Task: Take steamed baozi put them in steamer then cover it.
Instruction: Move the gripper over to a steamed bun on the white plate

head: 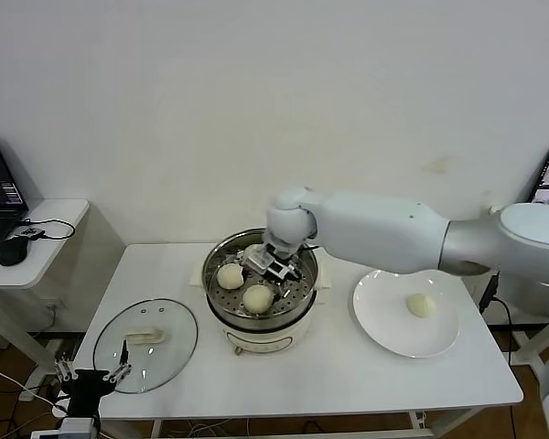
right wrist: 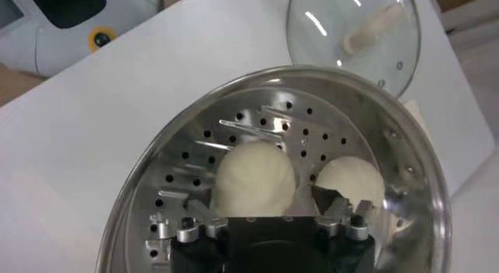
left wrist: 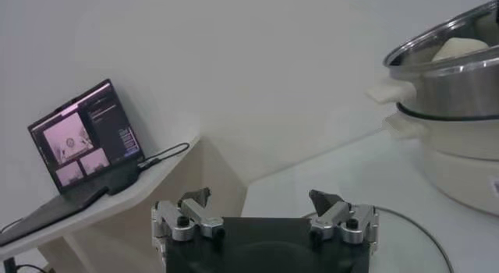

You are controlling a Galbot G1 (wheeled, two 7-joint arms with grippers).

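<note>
White wall behind everything, and a white table (head: 348, 375) taking up most of the floor space in front of the robot. Off to the robot's left sat a smaller side desk (head: 37, 247) with a laptop (left wrist: 82, 146) and a mouse (head: 12, 252) on it.

Biggest thing on the table was the steamer (head: 261, 306), the shiny steel pot on its cream base, sitting about in the middle. The right arm reached across from the robot's right side with its gripper (head: 276, 265) down inside the pot, over the perforated tray. From the right wrist camera the fingers (right wrist: 343, 212) were spread wide, not clamping anything, with one baozi (right wrist: 254, 181) sitting on the tray right between them and a second baozi (right wrist: 351, 181) just beside it, touching one finger as far as I could tell. The head camera showed two buns on the near half of the tray; anything under the gripper was hidden.

Next down in size, the glass cover (head: 146, 343) lay flat on the table to the robot's left of the pot, handle up. A white plate (head: 384, 315) sat on the other side with one lone bun (head: 423, 305) on it.

The left gripper (head: 93, 372) was held well up at the table's near edge, by the lid's rim, fingers wide apart and empty.
</note>
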